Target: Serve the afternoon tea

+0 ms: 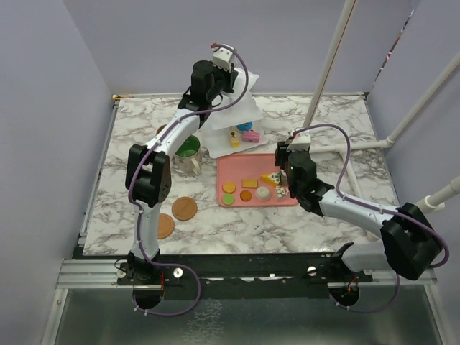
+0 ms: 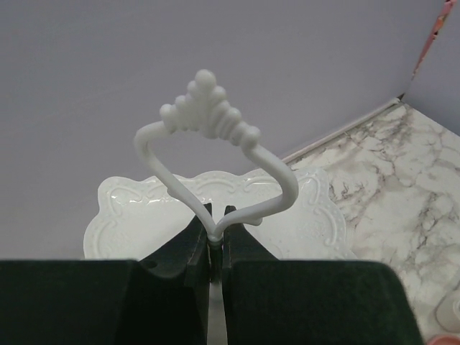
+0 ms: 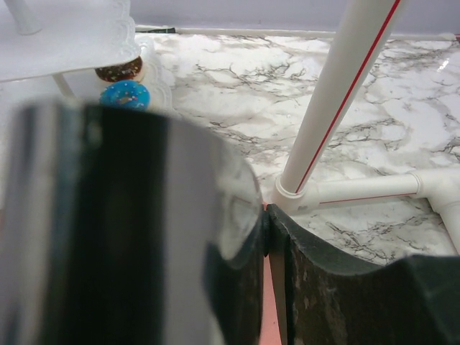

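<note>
Nearest the arm bases, two round wooden coasters [image 1: 185, 208] [image 1: 164, 226] lie just beside each other on the marble table [image 1: 129, 180], with open tabletop around them towards the left edge.

Past them, a pink tray [image 1: 233, 169] carries the loose toy pastries [image 1: 249, 182]. The right gripper [image 1: 286, 183] hangs over the tray's right edge and hides what lies under it. In its wrist view a blurred dark and silvery shape fills the left half, so I cannot tell whether the jaws are apart or closed on something. A slanted white pipe [image 3: 338, 93] stands close on its right, which leaves little room on that side.

The green-inside mug [image 1: 188, 147] sits left of the tray and is partly covered by the left arm. The arm also hides the table just behind the mug.

Farther back stands the white three-tier stand [image 1: 241, 115]. Its lowest tier holds a brown donut [image 3: 120, 70] and a blue donut [image 3: 124, 95], and the upper tiers cut off the rest of that level. The left gripper [image 2: 213, 241] is clamped tight on the base of the stand's looped handle [image 2: 215, 129], above the bare top plate [image 2: 122, 215]. The lilac back wall [image 2: 86, 72] rises close behind. Bare marble remains at the far right corner.
</note>
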Tool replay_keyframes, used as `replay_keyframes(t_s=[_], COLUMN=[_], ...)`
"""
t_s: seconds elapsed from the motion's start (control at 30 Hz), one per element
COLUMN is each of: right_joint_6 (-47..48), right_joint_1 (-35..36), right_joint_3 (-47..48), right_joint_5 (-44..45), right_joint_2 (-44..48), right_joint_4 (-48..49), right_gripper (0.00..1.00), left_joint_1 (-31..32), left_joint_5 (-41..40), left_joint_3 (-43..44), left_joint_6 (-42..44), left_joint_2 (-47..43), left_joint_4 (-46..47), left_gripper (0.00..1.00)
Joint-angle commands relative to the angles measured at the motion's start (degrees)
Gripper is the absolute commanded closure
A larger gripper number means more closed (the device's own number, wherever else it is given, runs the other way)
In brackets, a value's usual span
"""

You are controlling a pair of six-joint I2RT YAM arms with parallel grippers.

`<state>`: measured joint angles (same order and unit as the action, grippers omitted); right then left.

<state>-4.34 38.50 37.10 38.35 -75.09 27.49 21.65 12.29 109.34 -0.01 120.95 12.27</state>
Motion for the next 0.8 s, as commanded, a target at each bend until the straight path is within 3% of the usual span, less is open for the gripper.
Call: replay_keyframes(t_s=[0.0, 0.53, 0.7, 0.77], right_joint_6=[1.2, -0.4, -0.2, 0.3], right_joint_1=[-1.0, -3.2, -3.7, -3.8], right_joint_3=[-0.4, -2.0, -2.2, -2.1], right_joint_5=[1.8, -3.2, -4.3, -4.7], right_joint_2=[-2.4, -6.2, -6.6, -6.3], right_joint_4=[2.9, 4.1, 5.0, 5.2], right_gripper=[0.46, 0.5, 0.6, 0.64], left_joint_1=[1.2, 8.3, 9.6, 9.6], left_joint_5=[-11.8, -34.1, -37.4, -36.2], left_joint_3=[-0.5, 0.2, -0.5, -1.4], left_joint_6=[-2.4, -2.4, -3.6, -4.1], left_joint_2=[-5.1, -3.3, -3.1, -3.7], left_joint_4=[5.2, 4.2, 2.9, 2.6], left_gripper=[1.0, 1.0, 1.0, 0.91])
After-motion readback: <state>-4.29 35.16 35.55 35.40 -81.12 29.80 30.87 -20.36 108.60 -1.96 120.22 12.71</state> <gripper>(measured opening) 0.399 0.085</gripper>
